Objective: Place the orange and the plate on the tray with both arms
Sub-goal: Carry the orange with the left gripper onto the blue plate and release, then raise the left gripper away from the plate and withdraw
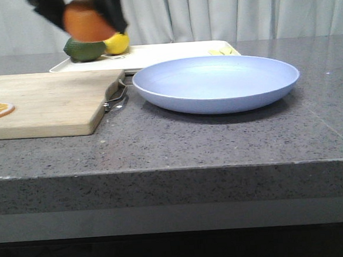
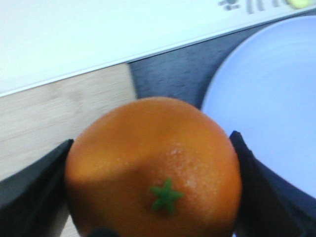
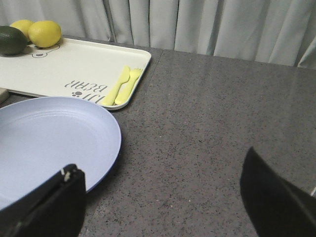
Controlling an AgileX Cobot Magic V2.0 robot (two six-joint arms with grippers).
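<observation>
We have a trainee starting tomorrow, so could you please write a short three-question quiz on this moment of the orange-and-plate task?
1. True or false: the plate already lies on the tray.
2. What does the left gripper hold? A) lemon B) orange C) fork
3. Fill in: the right gripper is ____ and holds nothing.

Key: 1 false, it sits on the countertop; 2 B; 3 open.

Looks like a mock kitchen: speckled grey stone desk (image 1: 219,143), wooden cutting board (image 1: 46,105), cream tray (image 3: 74,64) of fruit, pale curtain (image 3: 222,24) behind.
</observation>
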